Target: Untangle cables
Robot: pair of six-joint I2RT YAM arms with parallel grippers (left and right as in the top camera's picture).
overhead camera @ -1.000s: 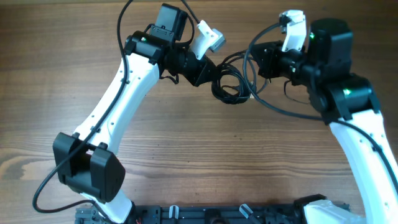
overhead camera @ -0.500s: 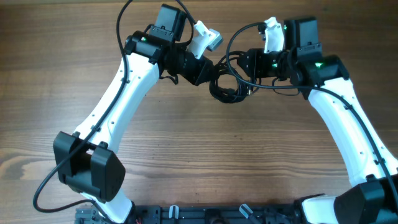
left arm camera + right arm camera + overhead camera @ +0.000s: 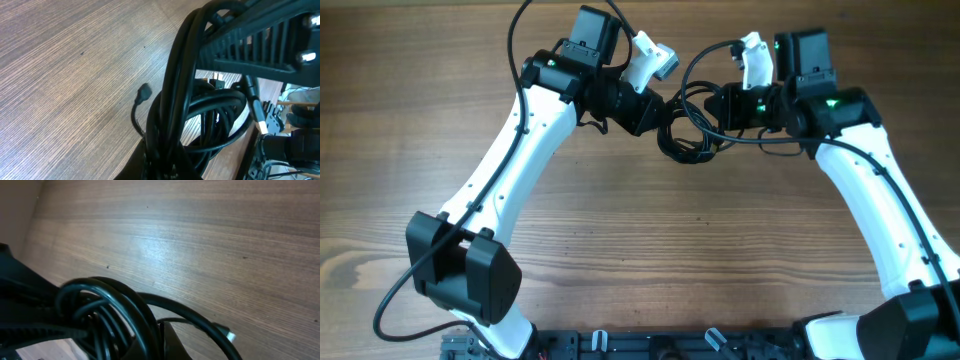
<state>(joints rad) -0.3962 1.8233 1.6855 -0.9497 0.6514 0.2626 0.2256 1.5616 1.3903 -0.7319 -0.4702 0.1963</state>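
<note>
The cables (image 3: 688, 128) are thin black cords in one knotted bundle, held between the two grippers at the back middle of the table. My left gripper (image 3: 658, 112) is shut on the bundle's left side. In the left wrist view the cords (image 3: 200, 115) rise from the jaws (image 3: 172, 167) and hide them, and a small plug end (image 3: 144, 92) hangs over the wood. My right gripper (image 3: 716, 108) is shut on the bundle's right side. In the right wrist view the loops (image 3: 120, 305) lie against the closed jaws (image 3: 162, 342), and a silver-tipped plug (image 3: 227, 334) sticks out to the right.
The wooden table (image 3: 620, 230) spreads on all sides. The thicker black arm wires (image 3: 520, 40) arc over the left arm and above the right wrist (image 3: 705, 55). The arm bases and a black rail (image 3: 670, 345) stand at the front edge.
The right arm swung left and in to the bundle, and its gripper now meets the bundle's right side. The left arm and the bundle hardly moved.
</note>
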